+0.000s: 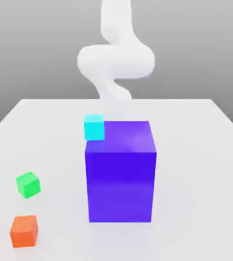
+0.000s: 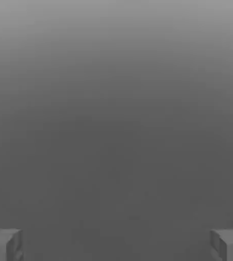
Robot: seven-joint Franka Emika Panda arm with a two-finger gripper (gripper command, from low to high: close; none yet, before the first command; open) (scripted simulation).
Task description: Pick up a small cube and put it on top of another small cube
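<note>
The small cube is hidden or out of view. My gripper [image 2: 116, 244] is open: its two grey fingertips [image 2: 3, 244] stand far apart with nothing between them, facing plain grey background. In the exterior view my white arm [image 1: 115, 61] curls above the far side of the table, behind a big purple-blue block [image 1: 121, 173]. A little cyan block [image 1: 94, 127] shows at that block's upper corner, on the exterior view's left; I cannot tell whether it rests on the block or lies behind it.
A little green block [image 1: 28, 184] and a little orange block [image 1: 24, 231] lie on the white table [image 1: 200, 168] near the front, at the exterior view's left. The big purple-blue block stands tall in the middle.
</note>
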